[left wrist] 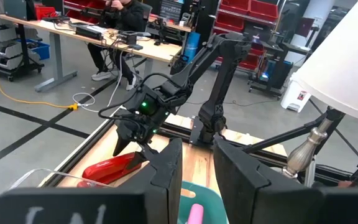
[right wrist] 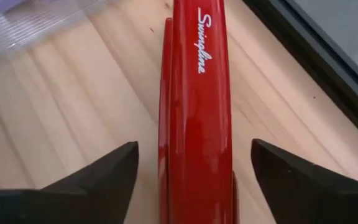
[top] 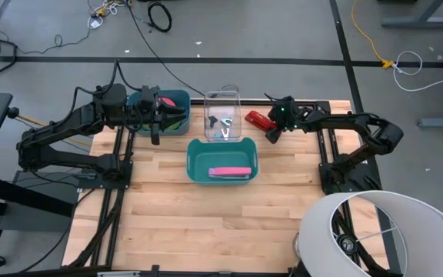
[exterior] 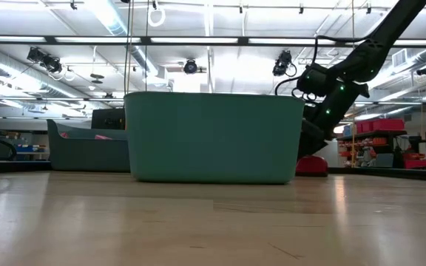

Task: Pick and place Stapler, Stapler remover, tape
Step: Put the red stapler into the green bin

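right wrist view: the red stapler (right wrist: 197,106) lies flat on the desk (right wrist: 73,118), running straight between the right gripper (right wrist: 194,177)'s two dark fingers (right wrist: 101,177), which stand wide on either side of it with clear gaps, touching nothing. so the stapler is framed but not gripped, and it has not been placed.

in the high view the stapler (top: 258,121) sits toward the far right of the desk (top: 206,223), just right of a clear plastic bin (top: 223,117) that holds a small dark item and a few white and light-blue ones (possibly the stapler remover, too small to tell). near that bin is a teal bin (top: 221,161) with a pink flat object (top: 230,171) lying inside; whether that is one of the tape rolls i cannot say. to the far left a darker blue-grey bin (top: 164,112) shows green and pinkish things in it, partly hidden by the left gripper (top: 154,115), which hangs over that bin. its fingers (left wrist: 169,171) stand narrowly apart in the left wrist view, and i cannot see anything between them.

my judgement: the task is at an early or middle point. the stapler has yet to be lifted, and which bin counts as the goal for each item is not clear from these pictures.
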Robot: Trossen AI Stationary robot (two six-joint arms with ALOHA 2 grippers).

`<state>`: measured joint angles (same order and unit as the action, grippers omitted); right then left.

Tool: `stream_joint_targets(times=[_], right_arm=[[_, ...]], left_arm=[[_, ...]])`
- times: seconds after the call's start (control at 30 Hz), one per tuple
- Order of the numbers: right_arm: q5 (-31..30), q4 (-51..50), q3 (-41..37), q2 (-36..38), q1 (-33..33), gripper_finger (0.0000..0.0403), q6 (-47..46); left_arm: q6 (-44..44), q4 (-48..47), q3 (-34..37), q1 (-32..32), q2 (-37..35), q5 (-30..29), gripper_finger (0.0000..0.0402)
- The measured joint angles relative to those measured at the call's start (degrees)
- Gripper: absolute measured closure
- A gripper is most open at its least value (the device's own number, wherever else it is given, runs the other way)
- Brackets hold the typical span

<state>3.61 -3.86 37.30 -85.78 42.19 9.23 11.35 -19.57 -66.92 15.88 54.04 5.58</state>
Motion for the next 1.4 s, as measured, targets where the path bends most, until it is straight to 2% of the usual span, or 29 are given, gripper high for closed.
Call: stream_joint_targets(times=[0.2, 0.47, 0.6, 0.87, 1.4], right_arm=[[0.1, -1.0, 0.0, -1.8, 0.0, 0.0080, -1.3], [-0.4, -0.9, 0.0, -4.0, 0.0, 0.0102, -0.6], [-1.1, -1.0, 0.0, -4.0, 0.0, 0.0134, 0.3], [-1.0, -1.2, 0.0, -3.8, 0.0, 0.0222, 0.1], [-1.5, -0.7, -0.1, -1.7, -0.1, 0.0223, -2.3]], left_arm=[[0.4, 0.0, 0.0, 0.0, 0.0, 0.0, 0.0307], [1.8, 0.0, 0.0, 0.0, 0.0, 0.0, 0.0307], [1.9, 0.0, 0.0, 0.0, 0.0, 0.0, 0.0307], [2.0, 0.0, 0.0, 0.0, 0.0, 0.0, 0.0307], [3.5, 0.0, 0.0, 0.0, 0.0, 0.0, 0.0307]])
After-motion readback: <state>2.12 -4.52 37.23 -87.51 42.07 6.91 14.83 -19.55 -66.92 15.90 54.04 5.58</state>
